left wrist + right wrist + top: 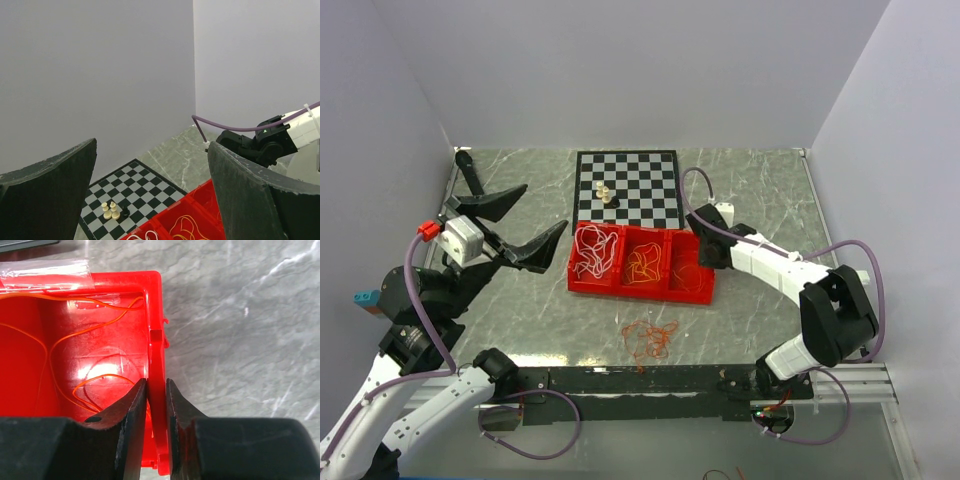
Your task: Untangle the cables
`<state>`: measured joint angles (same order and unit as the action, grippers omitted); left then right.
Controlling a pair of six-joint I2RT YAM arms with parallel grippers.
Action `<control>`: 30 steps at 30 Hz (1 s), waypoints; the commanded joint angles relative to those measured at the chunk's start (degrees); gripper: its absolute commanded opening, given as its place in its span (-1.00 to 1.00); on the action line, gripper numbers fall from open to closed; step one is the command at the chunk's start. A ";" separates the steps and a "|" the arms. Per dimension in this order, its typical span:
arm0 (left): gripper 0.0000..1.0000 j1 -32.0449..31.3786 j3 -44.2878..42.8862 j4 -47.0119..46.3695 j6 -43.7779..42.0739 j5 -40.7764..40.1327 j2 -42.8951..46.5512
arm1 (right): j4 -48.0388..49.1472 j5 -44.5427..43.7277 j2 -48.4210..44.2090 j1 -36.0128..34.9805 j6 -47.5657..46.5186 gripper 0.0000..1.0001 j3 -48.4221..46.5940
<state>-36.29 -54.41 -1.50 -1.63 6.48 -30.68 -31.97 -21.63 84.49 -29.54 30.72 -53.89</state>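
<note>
While two robot arms flank it, a grey marbled table [520, 300] carries a chessboard [640, 175] at 12 o'clock and, just below it at centre, a red tray [620, 291] with three compartments. The right gripper [156, 384] reaches in from 3 o'clock. Its jaws pinch the tray's right-hand wall, one finger inside the compartment and one outside, apparently to shift the tray a little. The left gripper [545, 207] hangs above the table at 9 o'clock, jaws spread wide and holding nothing, seemingly poised for a reach.

The cables lie sorted by colour. White cables [592, 250] fill the tray's left compartment, yellow-orange cables [643, 262] the middle one, and thin red-orange cables [90, 385] the right one, beside the pinched wall. A loose tangle [650, 340] of red-orange cord lies on the table at 6 o'clock from the tray, well apart from both grippers. It looks to be the work that remains. A few chess pieces [605, 193] cluster on the board's left side, away from the cords.
</note>
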 commanded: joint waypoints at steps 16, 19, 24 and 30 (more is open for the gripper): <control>0.93 0.52 -0.34 0.88 1.19 1.43 0.44 | -7.14 8.71 -15.47 0.20 -6.20 0.32 -2.63; 0.93 0.61 0.18 0.71 1.19 1.17 0.44 | -7.06 10.28 -22.33 -6.12 -5.32 0.33 0.88; 0.93 0.79 1.50 -0.26 1.19 1.25 0.27 | -4.69 16.00 -28.15 -16.49 -1.90 0.34 8.35; 0.93 1.14 1.50 -0.26 1.19 2.13 0.00 | 1.63 17.14 -24.20 -26.26 0.83 0.36 14.33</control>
<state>-35.75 -52.69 0.25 -1.63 6.98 -30.63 -35.33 -6.20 58.13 -51.33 28.95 -41.82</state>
